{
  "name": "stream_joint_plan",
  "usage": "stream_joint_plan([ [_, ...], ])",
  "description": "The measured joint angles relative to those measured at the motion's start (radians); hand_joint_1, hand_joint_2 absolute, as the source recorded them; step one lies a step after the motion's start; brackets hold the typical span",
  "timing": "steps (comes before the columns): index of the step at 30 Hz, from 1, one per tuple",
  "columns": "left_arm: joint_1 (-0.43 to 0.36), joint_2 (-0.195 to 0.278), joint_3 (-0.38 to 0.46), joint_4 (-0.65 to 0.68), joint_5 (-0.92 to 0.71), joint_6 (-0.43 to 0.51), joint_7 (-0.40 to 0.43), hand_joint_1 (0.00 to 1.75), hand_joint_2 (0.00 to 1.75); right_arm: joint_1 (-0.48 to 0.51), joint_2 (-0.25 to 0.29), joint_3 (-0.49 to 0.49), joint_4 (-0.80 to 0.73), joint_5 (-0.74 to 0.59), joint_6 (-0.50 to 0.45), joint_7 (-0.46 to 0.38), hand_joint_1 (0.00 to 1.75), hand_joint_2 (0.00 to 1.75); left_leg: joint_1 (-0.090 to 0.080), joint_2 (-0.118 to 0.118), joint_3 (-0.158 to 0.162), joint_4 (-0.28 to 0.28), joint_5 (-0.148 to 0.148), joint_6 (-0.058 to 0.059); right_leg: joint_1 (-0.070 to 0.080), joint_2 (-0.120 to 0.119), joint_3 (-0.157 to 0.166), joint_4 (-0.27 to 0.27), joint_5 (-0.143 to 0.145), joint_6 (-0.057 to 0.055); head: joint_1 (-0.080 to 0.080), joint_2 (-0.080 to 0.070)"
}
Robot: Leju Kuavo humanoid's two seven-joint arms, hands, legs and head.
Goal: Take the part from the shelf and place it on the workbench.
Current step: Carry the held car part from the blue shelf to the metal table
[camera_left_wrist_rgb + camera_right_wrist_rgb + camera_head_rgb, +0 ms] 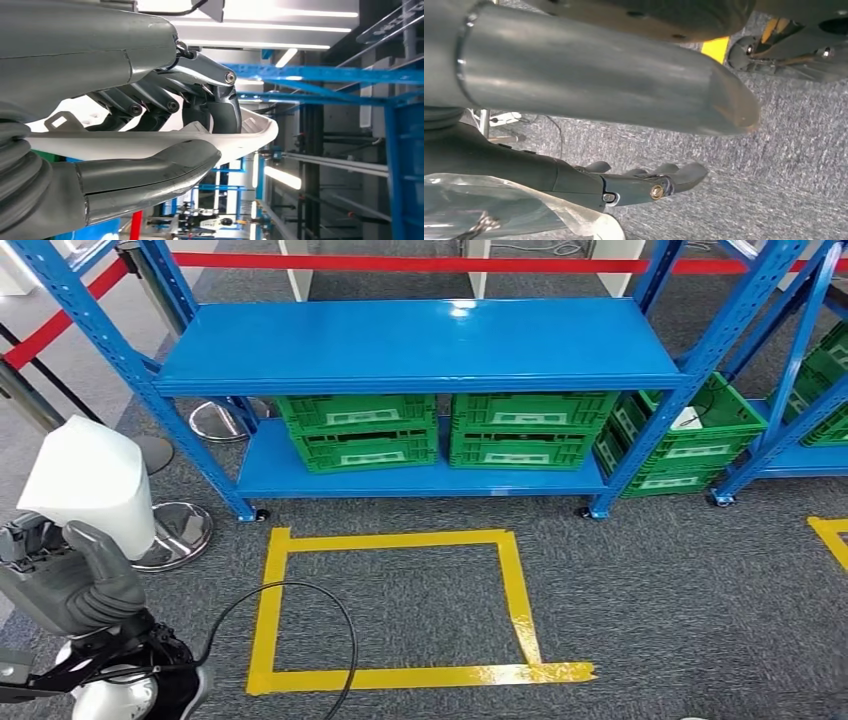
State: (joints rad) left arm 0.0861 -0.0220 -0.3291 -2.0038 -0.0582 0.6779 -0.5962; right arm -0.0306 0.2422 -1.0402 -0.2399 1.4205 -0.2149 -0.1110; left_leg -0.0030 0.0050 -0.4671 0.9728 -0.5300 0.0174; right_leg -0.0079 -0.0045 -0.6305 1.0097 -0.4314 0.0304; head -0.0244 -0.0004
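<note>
Carrying the white part (92,483) is the step in hand, judging by the left robot hand (70,580), which grips it low at the robot's left side, thumb on one face and the darker fingers (150,102) curled over the other. The part is thin and shell-like, so the robot probably needs a steady, unchanged squeeze; any wrist roll could let it slide out between thumb and fingers. The blue shelf (420,340) stands directly ahead with green crates (360,430) on its lower level, and no counter can be seen, so the robot likely has to turn away first. It should keep the part clear of the stanchion base (180,530) beside it. The right robot hand (644,182) hangs over the grey carpet (650,600), fingers stretched apart, holding nothing.
</note>
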Motion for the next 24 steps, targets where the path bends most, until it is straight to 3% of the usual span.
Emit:
stream_joint_plan([
  [1,0.000,0.000,0.000,0.000,0.000,0.000,0.000,1.75,1.75,0.001,0.000,0.000,0.000,0.000,0.000,0.000,0.00,0.00,0.002,0.002,-0.010,-0.003,0.011,0.009,0.000,0.001,-0.010,0.015,-0.023,0.005,0.002,0.000],
  [2,0.000,0.000,0.000,0.000,0.001,0.000,0.000,1.75,1.75,0.001,0.000,0.000,0.000,0.000,0.000,0.000,0.00,0.00,0.004,0.004,-0.022,-0.005,0.024,0.015,-0.001,0.003,-0.023,0.048,-0.064,0.009,0.004,0.000],
  [4,0.001,0.000,0.000,0.001,0.001,0.000,0.000,1.75,1.75,0.001,0.000,-0.001,0.000,0.000,0.000,0.000,0.00,0.00,0.002,0.006,-0.051,-0.002,0.045,0.022,-0.002,0.003,-0.052,0.163,-0.163,0.013,0.007,0.000],
  [5,0.002,0.000,0.000,0.002,0.002,0.000,0.000,1.75,1.75,0.001,0.000,-0.001,0.000,-0.001,0.001,0.000,0.00,0.00,0.001,0.006,-0.067,0.001,0.056,0.022,-0.003,0.003,-0.060,0.224,-0.189,0.014,0.007,0.000],
  [6,0.002,0.000,0.000,0.003,0.003,0.000,0.000,1.75,1.75,0.001,0.000,-0.001,0.000,-0.001,0.001,0.000,0.00,0.00,-0.001,0.007,-0.085,0.005,0.067,0.022,-0.003,0.003,-0.058,0.265,-0.190,0.015,0.007,0.000],
  [7,0.003,0.000,0.000,0.003,0.005,0.000,0.001,1.75,1.75,0.001,0.000,-0.001,0.000,-0.001,0.001,0.000,0.00,0.00,-0.001,0.007,-0.102,0.009,0.076,0.022,-0.002,0.003,-0.043,0.278,-0.168,0.015,0.008,0.000],
  [8,0.003,0.000,0.001,0.004,0.008,0.000,0.001,1.75,1.75,0.000,0.000,-0.001,0.000,-0.001,0.001,0.000,0.00,0.00,-0.002,0.007,-0.119,0.014,0.084,0.020,-0.002,0.003,-0.013,0.257,-0.133,0.013,0.008,0.000],
  [9,0.003,0.000,0.001,0.004,0.011,0.000,0.001,1.75,1.75,0.000,0.000,-0.001,-0.001,-0.001,0.001,0.000,0.00,0.00,-0.003,0.007,-0.133,0.018,0.092,0.017,-0.002,0.003,0.032,0.207,-0.106,0.009,0.008,0.000],
  [10,0.004,0.000,0.001,0.004,0.013,0.000,0.001,1.75,1.75,-0.001,0.000,-0.001,-0.001,-0.001,0.001,0.000,0.00,0.00,-0.004,0.006,-0.144,0.023,0.099,0.014,-0.001,0.003,0.092,0.132,-0.101,0.006,0.008,0.000],
  [12,0.005,-0.001,0.002,0.004,0.015,0.001,0.000,1.75,1.75,-0.003,0.000,-0.001,-0.002,-0.001,0.000,-0.001,0.00,0.00,-0.007,0.006,-0.156,0.030,0.116,0.005,0.002,0.004,0.188,-0.008,-0.130,-0.002,0.007,0.000],
  [13,0.005,-0.001,0.002,0.004,0.016,0.001,0.000,1.75,1.75,-0.003,0.000,-0.001,-0.002,-0.001,0.000,-0.001,0.00,0.00,-0.007,0.006,-0.159,0.031,0.124,-0.001,0.004,0.004,0.209,-0.047,-0.145,-0.006,0.008,0.000],
  [15,0.007,-0.001,0.003,0.004,0.016,0.002,-0.001,1.75,1.75,-0.001,0.000,-0.002,-0.002,-0.001,0.000,-0.001,0.00,0.00,-0.003,0.005,-0.163,0.033,0.130,-0.011,0.005,0.003,0.201,-0.058,-0.140,-0.020,0.008,0.000],
  [16,0.009,-0.001,0.004,0.004,0.016,0.003,-0.001,1.75,1.75,0.000,0.001,-0.004,-0.002,-0.002,0.000,-0.001,0.00,0.00,-0.002,0.003,-0.168,0.047,0.112,-0.018,0.004,0.001,0.196,-0.058,-0.134,-0.028,0.007,0.000],
  [17,0.011,-0.001,0.005,0.005,0.016,0.003,-0.001,1.75,1.75,0.001,0.001,-0.005,-0.002,-0.002,0.001,-0.002,0.00,0.00,0.000,0.002,-0.177,0.078,0.078,-0.024,0.002,-0.002,0.190,-0.060,-0.126,-0.036,0.005,0.000],
  [19,0.014,-0.001,0.007,0.005,0.014,0.003,-0.001,1.75,1.75,0.002,0.002,-0.007,-0.003,-0.001,0.001,-0.007,0.00,0.00,0.004,0.000,-0.207,0.194,-0.013,-0.035,0.003,-0.005,0.176,-0.058,-0.113,-0.045,0.002,0.000],
  [20,0.016,-0.001,0.008,0.006,0.013,0.003,-0.001,1.75,1.75,0.003,0.002,-0.007,-0.003,-0.001,0.001,-0.009,0.00,0.00,0.005,0.000,-0.221,0.258,-0.044,-0.038,0.003,-0.006,0.169,-0.057,-0.107,-0.046,0.002,0.000],
  [21,0.018,-0.001,0.009,0.007,0.012,0.003,-0.001,1.75,1.75,0.004,0.002,-0.008,-0.003,-0.001,0.001,-0.010,0.00,0.00,0.006,0.000,-0.225,0.300,-0.056,-0.040,0.004,-0.007,0.163,-0.054,-0.101,-0.046,0.002,0.000],
  [22,0.020,-0.001,0.012,0.008,0.010,0.003,-0.001,1.75,1.75,0.006,0.002,-0.008,-0.003,0.000,0.001,-0.010,0.00,0.00,0.007,0.000,-0.214,0.305,-0.047,-0.040,0.004,-0.007,0.158,-0.050,-0.097,-0.045,0.002,0.000],
  [24,0.021,-0.002,0.017,0.009,0.008,0.003,-0.001,1.75,1.75,0.007,0.003,-0.009,-0.003,0.000,0.001,-0.010,0.00,0.00,0.007,0.000,-0.142,0.205,0.010,-0.034,0.005,-0.006,0.150,-0.040,-0.093,-0.042,0.002,0.000],
])
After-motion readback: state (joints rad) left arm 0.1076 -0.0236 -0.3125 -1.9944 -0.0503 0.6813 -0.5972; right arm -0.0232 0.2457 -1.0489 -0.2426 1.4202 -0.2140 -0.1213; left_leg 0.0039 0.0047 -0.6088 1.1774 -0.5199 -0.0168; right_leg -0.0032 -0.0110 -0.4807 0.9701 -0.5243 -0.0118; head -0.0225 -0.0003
